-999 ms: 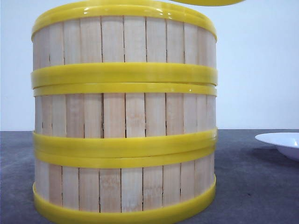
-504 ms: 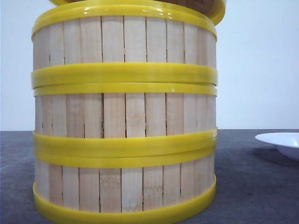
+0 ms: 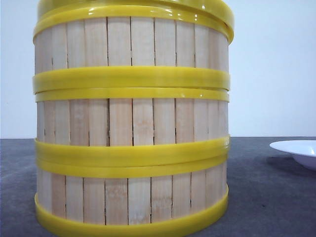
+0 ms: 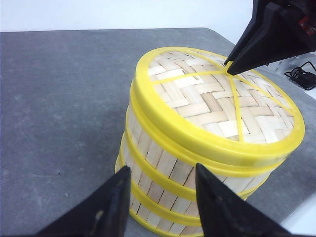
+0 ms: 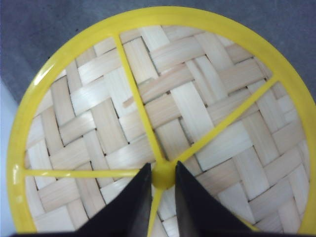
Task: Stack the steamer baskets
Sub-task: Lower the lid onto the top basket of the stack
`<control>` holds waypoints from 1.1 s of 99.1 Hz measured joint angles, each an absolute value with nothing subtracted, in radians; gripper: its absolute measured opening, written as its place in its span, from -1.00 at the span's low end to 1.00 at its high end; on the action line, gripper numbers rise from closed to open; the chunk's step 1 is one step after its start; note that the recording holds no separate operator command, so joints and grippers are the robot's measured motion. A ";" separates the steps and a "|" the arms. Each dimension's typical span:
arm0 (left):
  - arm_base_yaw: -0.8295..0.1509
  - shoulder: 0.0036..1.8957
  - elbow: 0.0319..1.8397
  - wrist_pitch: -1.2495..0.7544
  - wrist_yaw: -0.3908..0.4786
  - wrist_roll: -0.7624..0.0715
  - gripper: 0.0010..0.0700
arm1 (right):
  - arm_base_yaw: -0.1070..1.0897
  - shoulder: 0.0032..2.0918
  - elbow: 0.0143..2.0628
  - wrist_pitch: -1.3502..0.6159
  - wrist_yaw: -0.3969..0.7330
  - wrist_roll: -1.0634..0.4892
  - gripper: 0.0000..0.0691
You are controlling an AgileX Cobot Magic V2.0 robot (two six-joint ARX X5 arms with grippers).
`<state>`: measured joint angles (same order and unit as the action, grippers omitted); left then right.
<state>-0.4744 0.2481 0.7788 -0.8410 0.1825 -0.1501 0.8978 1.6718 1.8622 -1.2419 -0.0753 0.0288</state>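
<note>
The right gripper (image 5: 163,190) reaches down from above onto the middle of the woven lid (image 4: 217,101), its two black fingers (image 5: 129,207) pinched on the small yellow knob (image 5: 163,175) where the lid's yellow spokes meet; in the left wrist view its dark pointed tip (image 4: 247,54) meets that same hub. The left gripper (image 4: 160,207) is held up and away from the stack, looking down at the steamer baskets (image 3: 131,123) across a gap, with its fingers (image 4: 106,210) spread apart and nothing between them. The three baskets stand one on another on the dark grey table (image 3: 266,192), walls lined up, yellow rims touching at each joint, and they fill most of the front view. The lid sits on the top basket's rim, though in the front view its yellow edge (image 3: 217,12) hangs slightly past the stack on the right, so it looks a little off centre. A white plate (image 3: 296,150) lies on the table well to the right of the stack. Half a second ago the lid was tilted above the top rim with only part of it showing; a second ago just a sliver of its edge was visible high up. The stack and the plate have not shifted.
</note>
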 joint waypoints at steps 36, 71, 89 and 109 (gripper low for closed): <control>-0.474 0.248 0.779 -0.841 0.183 -0.150 -0.34 | 0.898 1.691 1.868 -1.229 -0.068 0.022 -0.85; -0.474 0.248 0.779 -0.841 0.183 -0.150 -0.34 | 0.915 1.692 1.868 -1.222 -0.053 0.022 -0.85; -0.474 0.248 0.779 -0.841 0.183 -0.150 -0.34 | 0.933 1.692 1.868 -1.219 -0.036 0.022 -0.85; -0.474 0.248 0.779 -0.841 0.183 -0.150 -0.34 | 0.957 1.697 1.868 -1.224 0.004 0.022 -0.85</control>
<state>-0.4744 0.2481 0.7788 -0.8406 0.1825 -0.1497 0.9573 1.6966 1.8675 -1.2236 0.0040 0.0219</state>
